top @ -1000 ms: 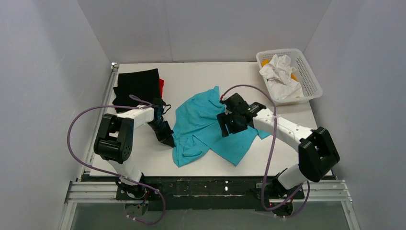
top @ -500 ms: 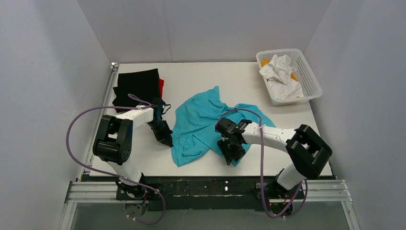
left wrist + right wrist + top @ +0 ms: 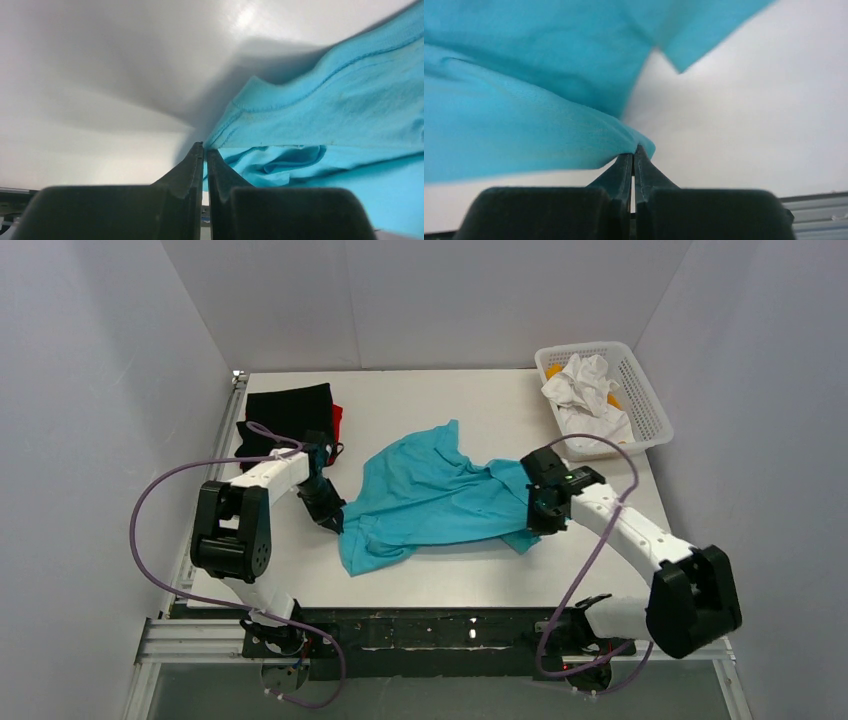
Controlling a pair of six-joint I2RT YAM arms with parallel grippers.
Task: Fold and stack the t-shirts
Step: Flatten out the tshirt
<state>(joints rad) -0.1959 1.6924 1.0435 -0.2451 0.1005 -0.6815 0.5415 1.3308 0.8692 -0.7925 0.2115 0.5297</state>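
A turquoise-blue t-shirt (image 3: 430,502) lies crumpled and stretched across the middle of the table. My left gripper (image 3: 334,521) is shut on its left hem, and the pinched cloth (image 3: 280,125) shows at the fingertips in the left wrist view. On the shirt's right edge my right gripper (image 3: 540,518) is shut, with a fold of the cloth (image 3: 549,130) draped over its tips. A black t-shirt (image 3: 288,420) lies folded at the back left on top of a red one (image 3: 337,422), of which only an edge shows.
A white mesh basket (image 3: 648,410) holding crumpled white cloth (image 3: 585,395) stands at the back right corner. The black-and-red stack sits just behind my left arm. A metal rail (image 3: 215,480) runs along the table's left edge.
My right gripper went down to the shirt's near edge, shut on it and pulled it out to the right. The shirt now lies stretched between both grippers; the left gripper shifted slightly back-left.
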